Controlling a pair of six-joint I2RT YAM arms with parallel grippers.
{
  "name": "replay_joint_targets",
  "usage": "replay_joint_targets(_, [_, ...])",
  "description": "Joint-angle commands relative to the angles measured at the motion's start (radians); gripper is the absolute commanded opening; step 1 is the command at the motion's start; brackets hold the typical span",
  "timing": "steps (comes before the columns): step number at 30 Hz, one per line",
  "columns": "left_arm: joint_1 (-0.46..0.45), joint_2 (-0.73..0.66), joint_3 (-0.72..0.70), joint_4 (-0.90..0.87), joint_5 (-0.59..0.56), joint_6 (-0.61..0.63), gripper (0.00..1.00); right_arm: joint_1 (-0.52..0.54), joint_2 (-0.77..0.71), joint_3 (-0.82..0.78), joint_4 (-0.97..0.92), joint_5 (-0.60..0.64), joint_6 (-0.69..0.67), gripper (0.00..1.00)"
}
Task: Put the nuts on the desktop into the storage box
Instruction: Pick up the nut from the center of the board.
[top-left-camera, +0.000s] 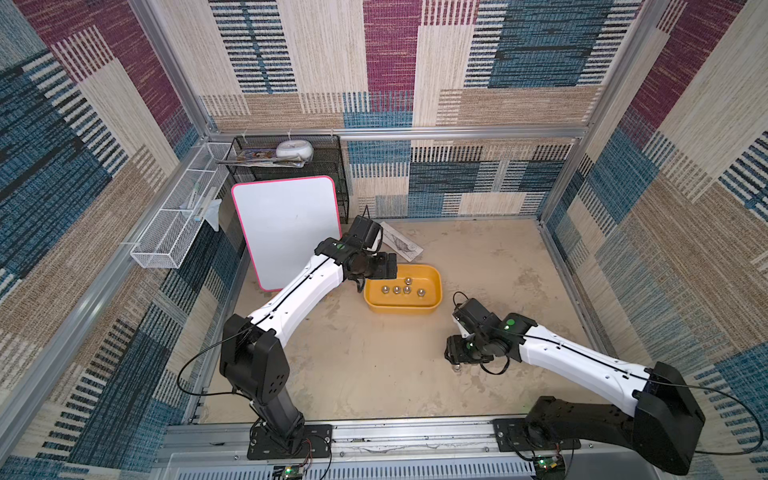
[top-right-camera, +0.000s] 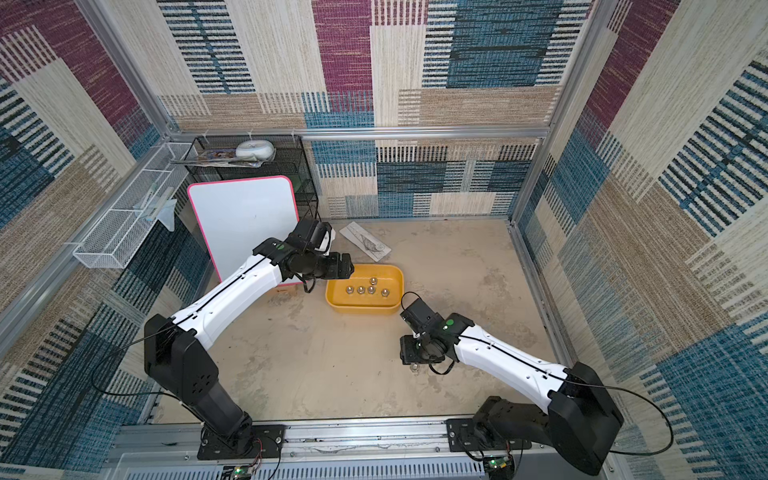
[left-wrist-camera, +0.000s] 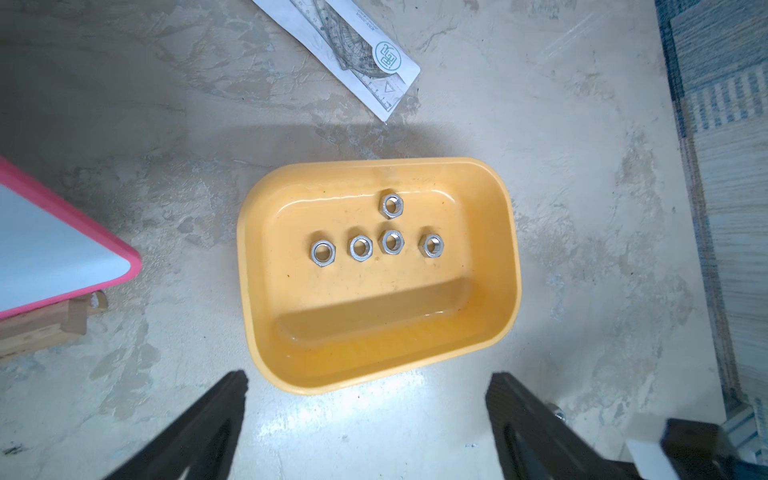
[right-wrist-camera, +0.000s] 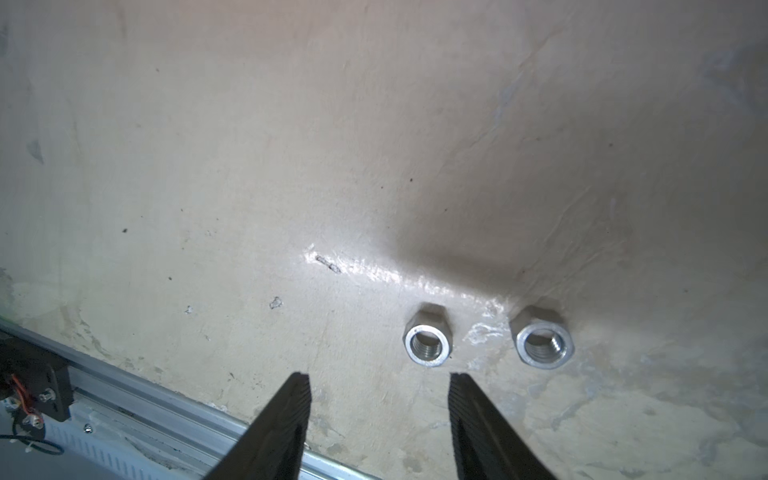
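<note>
Hex nut (right-wrist-camera: 427, 340) and second nut (right-wrist-camera: 542, 341) lie flat on desktop (right-wrist-camera: 208, 166), near each other, not touching. Small, hard, slick, prob. light: pinch low across opp. flats. Right gripper (right-wrist-camera: 379, 378) sits just short of hex nut, jaws apart, empty. 5 nuts (left-wrist-camera: 390, 243) already in storage box (left-wrist-camera: 515, 257). Left gripper (left-wrist-camera: 368, 376) by box rim, spread wide, empty. Ruler pack (left-wrist-camera: 353, 54) and whiteboard (left-wrist-camera: 62, 232) well clear. Second nut may get nudged.

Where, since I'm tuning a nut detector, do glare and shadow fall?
Right wrist view: a glare streak on the desktop near two sharp nuts, shadow edging one. Left wrist view: glare beside the box; its five nuts crisp, part of its floor shaded. In both top views: nuts tiny.
</note>
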Motion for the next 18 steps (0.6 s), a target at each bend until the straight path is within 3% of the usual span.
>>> replay_joint_targets(1, [0.002,-0.046,-0.066,0.085,-0.064,-0.083,1.0,0.019,0.042,-0.003,0.011,0.014,-0.01,0.56])
replay_joint_targets(10, [0.0,-0.185,-0.233,0.187,-0.119,-0.071,1.0,0.035,0.11,-0.004,0.008,0.043,-0.078,0.56])
replay_joint_targets(18, [0.0,-0.24,-0.233,0.176,-0.115,-0.04,1.0,0.037,0.163,-0.011,0.035,0.037,-0.084,0.56])
